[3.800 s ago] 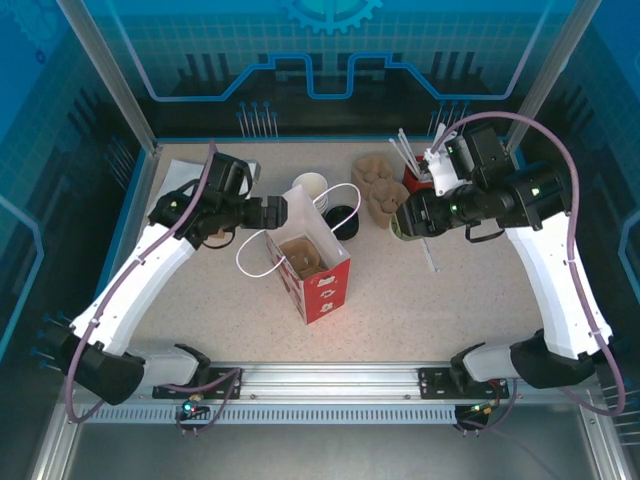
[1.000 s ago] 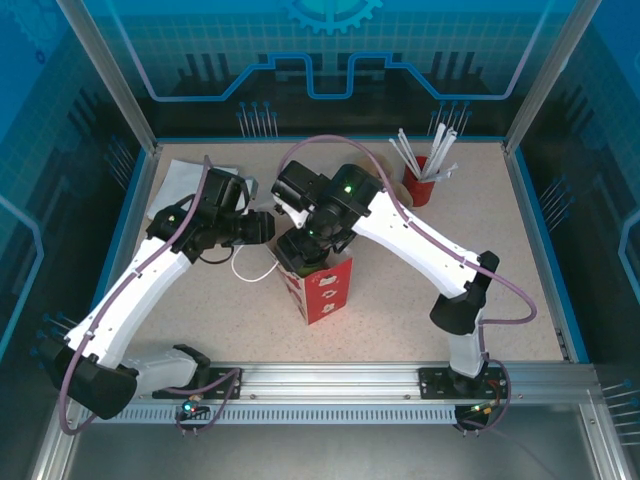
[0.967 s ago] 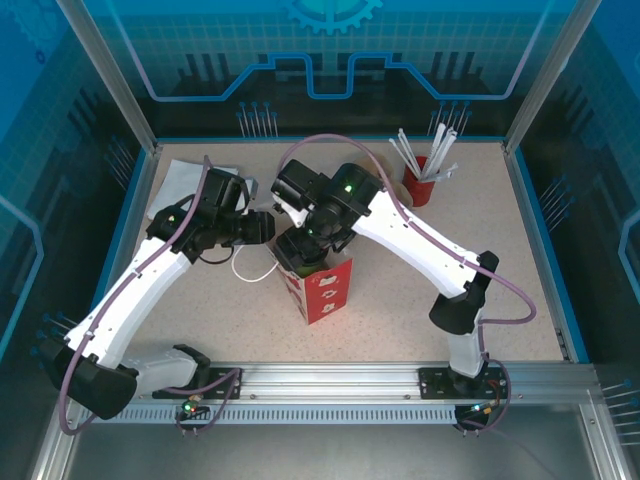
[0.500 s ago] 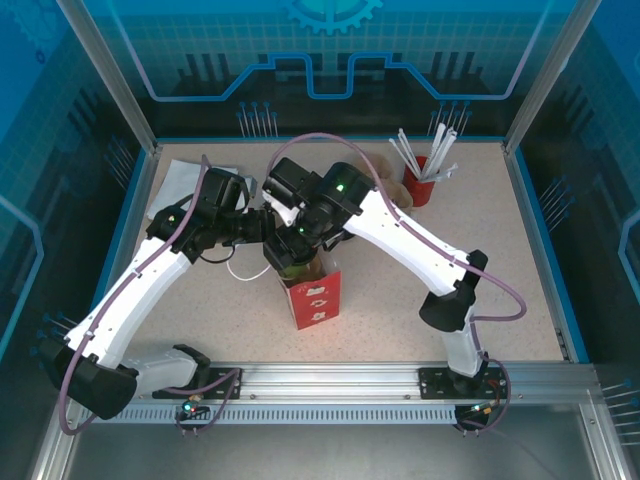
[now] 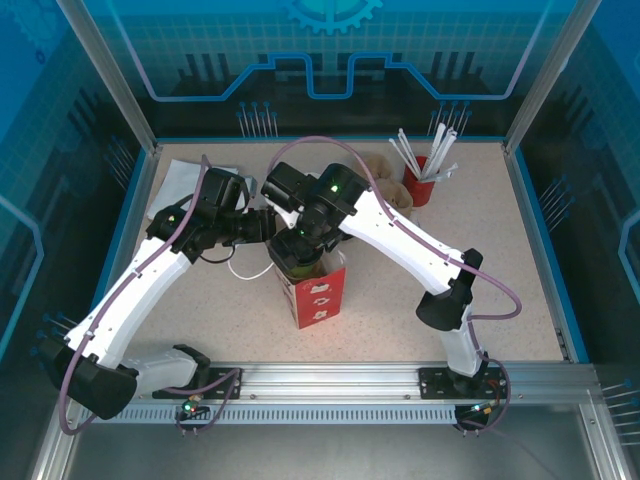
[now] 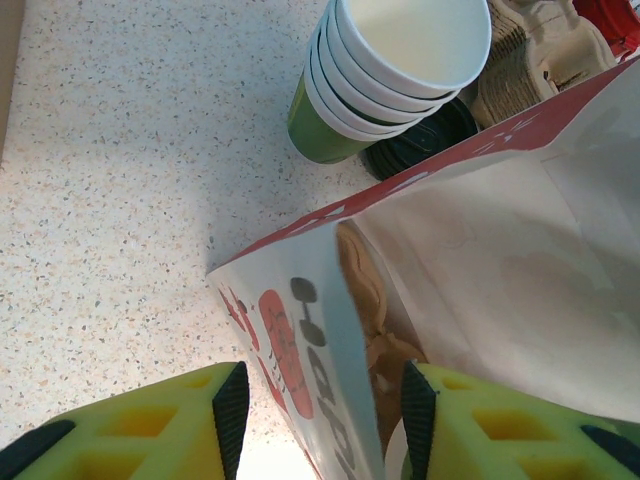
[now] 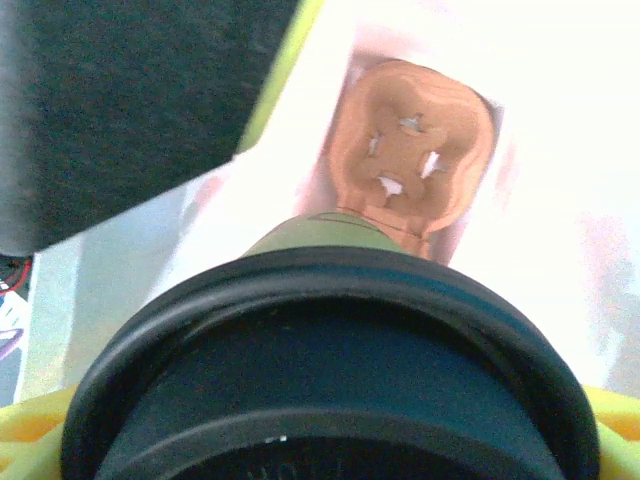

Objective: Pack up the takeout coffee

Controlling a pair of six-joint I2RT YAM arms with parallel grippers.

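The takeout coffee (image 7: 330, 360), clamped in the right hand (image 5: 300, 262) with the bag (image 5: 320, 300) mouth directly beneath it, could snag the rim and tip if the left hand (image 6: 320, 405), parted astride the bag wall, slips.

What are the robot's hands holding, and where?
Right gripper grips the lidded coffee cup by its sides near the lid. Left gripper straddles a wall of the paper bag; pinch unclear.

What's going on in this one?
The right gripper holds the lidded takeout coffee at the open mouth of the red paper bag. The left gripper straddles the bag's rim, jaws apart. A cardboard cup carrier lies at the bag's bottom, under the cup; the coffee is not yet set down.
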